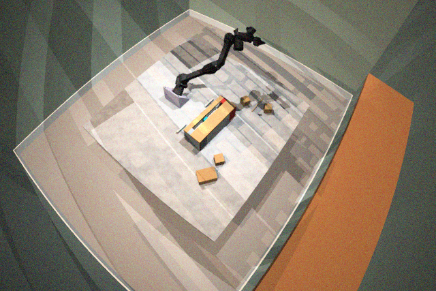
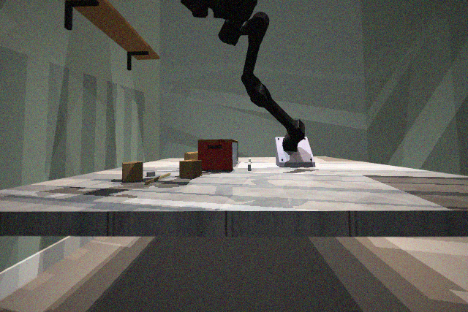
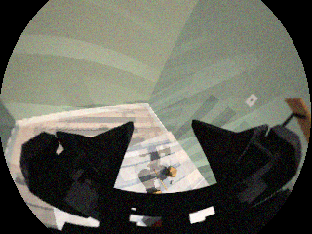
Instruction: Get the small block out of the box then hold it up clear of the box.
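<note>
Wood-toned top and a red end wall mark the box (image 1: 210,123), which stands on the tabletop (image 1: 148,146) just in front of the arm's base (image 1: 174,97). Through the slot along the box's top a small cyan patch shows, probably the block (image 1: 204,118), though the view is too coarse to be sure; it sits on the shelf toward the end away from the red wall.

The gripper (image 2: 189,1) hangs high above the box and well apart from it, fingers spread nearly full, nothing between them.

Judgement on handling: the block looks small, rigid and light, likely to slide at a nudge. Once it lies on the tabletop beside the box, pinch it across two flat opposite faces, at mid-height.
</note>
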{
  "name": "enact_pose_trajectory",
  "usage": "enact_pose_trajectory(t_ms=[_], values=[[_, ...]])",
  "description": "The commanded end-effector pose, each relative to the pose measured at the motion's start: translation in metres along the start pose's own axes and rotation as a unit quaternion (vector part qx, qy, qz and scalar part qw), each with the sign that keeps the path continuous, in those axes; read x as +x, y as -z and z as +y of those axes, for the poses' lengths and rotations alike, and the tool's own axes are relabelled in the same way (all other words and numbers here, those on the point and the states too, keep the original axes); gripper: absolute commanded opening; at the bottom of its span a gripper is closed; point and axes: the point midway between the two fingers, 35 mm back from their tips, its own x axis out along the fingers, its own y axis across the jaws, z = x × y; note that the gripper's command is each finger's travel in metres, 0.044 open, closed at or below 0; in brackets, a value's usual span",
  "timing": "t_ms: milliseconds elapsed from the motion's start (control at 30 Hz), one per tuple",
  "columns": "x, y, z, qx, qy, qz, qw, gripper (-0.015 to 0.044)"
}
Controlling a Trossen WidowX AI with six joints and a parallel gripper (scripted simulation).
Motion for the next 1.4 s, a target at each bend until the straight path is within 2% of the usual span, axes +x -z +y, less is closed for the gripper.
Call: enact_pose_trajectory(t_ms=[0, 133, 333, 533, 733, 1033, 1367], values=[[-0.001, -0.001, 0.000, -0.002, 0.001, -0.001, 1.000, 0.0400], [-0.018, -0.023, 0.000, -0.041, 0.030, -0.031, 0.998, 0.0400], [-0.068, -0.081, 0.018, -0.164, 0.106, -0.110, 0.975, 0.0400], [-0.108, -0.125, 0.062, -0.294, 0.163, -0.174, 0.926, 0.0400], [-0.128, -0.147, 0.124, -0.427, 0.198, -0.215, 0.856, 0.0400], [-0.115, -0.136, 0.218, -0.611, 0.209, -0.229, 0.728, 0.0400], [-0.053, -0.068, 0.275, -0.770, 0.168, -0.171, 0.592, 0.0400]])
